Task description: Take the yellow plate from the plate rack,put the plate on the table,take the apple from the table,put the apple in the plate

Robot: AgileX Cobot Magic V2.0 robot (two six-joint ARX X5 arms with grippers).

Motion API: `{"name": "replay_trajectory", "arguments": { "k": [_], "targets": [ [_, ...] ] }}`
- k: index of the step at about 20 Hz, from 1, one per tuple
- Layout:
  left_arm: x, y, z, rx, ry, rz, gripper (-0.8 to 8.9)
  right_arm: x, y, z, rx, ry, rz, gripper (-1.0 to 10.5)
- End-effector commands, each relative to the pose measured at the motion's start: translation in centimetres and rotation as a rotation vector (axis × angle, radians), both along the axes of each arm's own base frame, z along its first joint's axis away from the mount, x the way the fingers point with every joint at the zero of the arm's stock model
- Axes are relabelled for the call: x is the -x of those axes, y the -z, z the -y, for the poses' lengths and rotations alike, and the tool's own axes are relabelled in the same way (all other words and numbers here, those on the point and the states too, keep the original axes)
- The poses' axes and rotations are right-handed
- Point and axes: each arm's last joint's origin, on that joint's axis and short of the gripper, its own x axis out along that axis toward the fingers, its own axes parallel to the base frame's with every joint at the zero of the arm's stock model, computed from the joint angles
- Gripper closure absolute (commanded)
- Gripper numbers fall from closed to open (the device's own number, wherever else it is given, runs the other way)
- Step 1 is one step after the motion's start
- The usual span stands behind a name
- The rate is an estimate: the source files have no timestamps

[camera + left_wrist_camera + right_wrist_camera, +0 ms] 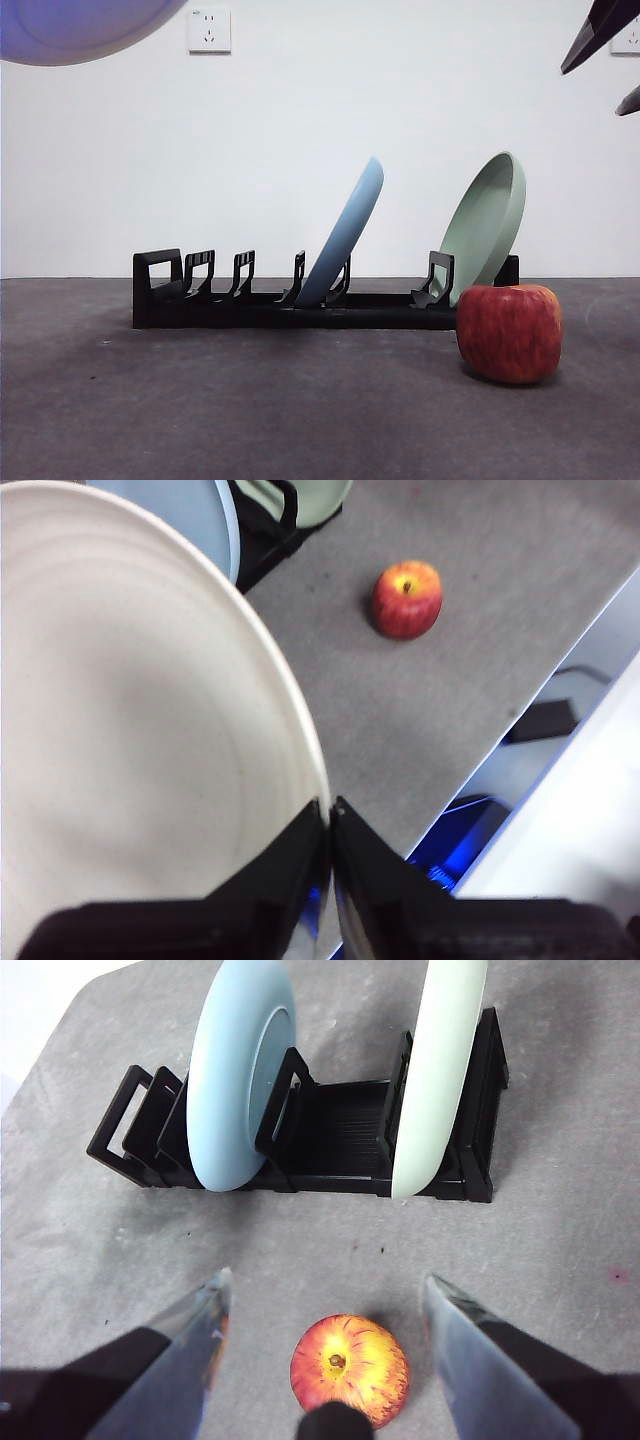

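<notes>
My left pincer [330, 815], clamped on the matte cream round plate's [130, 730] rim, holds it aloft, clear of the black slotted rack [290, 305]; setting down remains, while my right pincer [325, 1335], spread wide, hovers above the red apple [350, 1368], which sits at the rack's five o'clock.

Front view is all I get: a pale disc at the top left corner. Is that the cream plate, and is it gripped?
Observer: Yes. The left gripper is shut on the rim of the matte cream round plate, held in the air.
Operator: And the right gripper?
Observer: The right gripper is open above the table, over the blocky red apple, jaws either side.
Operator: Does the apple touch the rack?
Observer: No. Grey table shows between it and the black plastic rack.
</notes>
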Motion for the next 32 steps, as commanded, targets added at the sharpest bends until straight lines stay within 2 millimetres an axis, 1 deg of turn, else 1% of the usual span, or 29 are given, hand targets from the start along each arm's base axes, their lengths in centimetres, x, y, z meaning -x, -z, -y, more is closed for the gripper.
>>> {"name": "replay_trajectory", "arguments": {
  "k": [1, 3, 6, 9, 13, 16, 19, 20, 22, 23, 24, 25, 26, 27, 29, 30, 32],
  "targets": [
    [0.5, 2.0, 1.9, -0.034, -0.036, -0.004, 8.22, -0.1, -0.1, 0.0, 0.008, -0.003, 0.007, 6.3],
    [0.7, 4.6, 3.8, -0.059, -0.045, 0.002, 8.22, -0.1, -0.1, 0.0, 0.008, -0.003, 0.007, 6.3],
    [0.2, 9.3, 6.9, -0.09, -0.021, -0.014, 8.22, -0.1, -0.1, 0.0, 0.008, -0.003, 0.007, 6.3],
    [-1.0, 14.0, 9.8, -0.159, -0.003, -0.042, 8.22, 0.0, -0.1, 0.0, 0.007, -0.003, 0.006, 6.3],
    [-2.9, 19.1, 13.5, -0.27, 0.062, -0.053, 8.22, 0.0, -0.1, 0.0, 0.007, -0.003, 0.006, 6.3],
    [-3.8, 22.3, 15.3, -0.312, 0.091, -0.059, 8.22, 0.0, -0.1, 0.0, 0.007, -0.003, 0.006, 6.3],
    [-4.2, 24.6, 16.1, -0.37, 0.11, -0.087, 8.22, 0.0, -0.1, 0.0, 0.007, -0.004, 0.006, 6.3],
    [-4.3, 25.0, 16.1, -0.378, 0.114, -0.099, 8.22, 0.0, -0.1, 0.0, 0.007, -0.004, 0.006, 6.3],
    [-4.3, 25.2, 16.2, -0.381, 0.115, -0.103, 8.1, 0.0, -0.1, 0.0, 0.005, -0.006, 0.002, 6.3],
    [-4.3, 25.2, 16.2, -0.377, 0.115, -0.101, 7.56, 0.0, 0.0, 0.0, 0.005, -0.007, -0.002, 6.3],
    [-4.4, 25.1, 16.2, -0.375, 0.11, -0.098, 6.15, 0.0, 0.0, 0.0, 0.007, -0.007, -0.009, 6.3],
    [-4.6, 25.0, 16.1, -0.374, 0.102, -0.095, 4.99, 0.1, 0.1, 0.0, 0.01, -0.011, -0.01, 6.3],
    [-4.8, 24.7, 15.9, -0.371, 0.094, -0.092, 4.33, 0.1, 0.1, 0.0, 0.02, -0.019, -0.006, 6.2],
    [-4.9, 24.3, 15.9, -0.362, 0.088, -0.09, 4.36, 0.1, 0.1, -0.1, 0.024, -0.026, -0.004, 6.0],
    [-4.8, 22.3, 15.7, -0.309, 0.08, -0.06, 4.36, 0.1, 0.0, -0.4, 0.027, -0.041, 0.0, 4.3],
    [-4.6, 20.7, 15.5, -0.263, 0.076, -0.035, 4.36, 0.1, -0.1, -0.6, 0.028, -0.053, 0.002, 4.0],
    [-4.2, 17.4, 14.7, -0.165, 0.069, 0.023, 4.36, 0.3, -0.2, -1.3, 0.036, -0.091, 0.004, 4.0]
  ]
}}
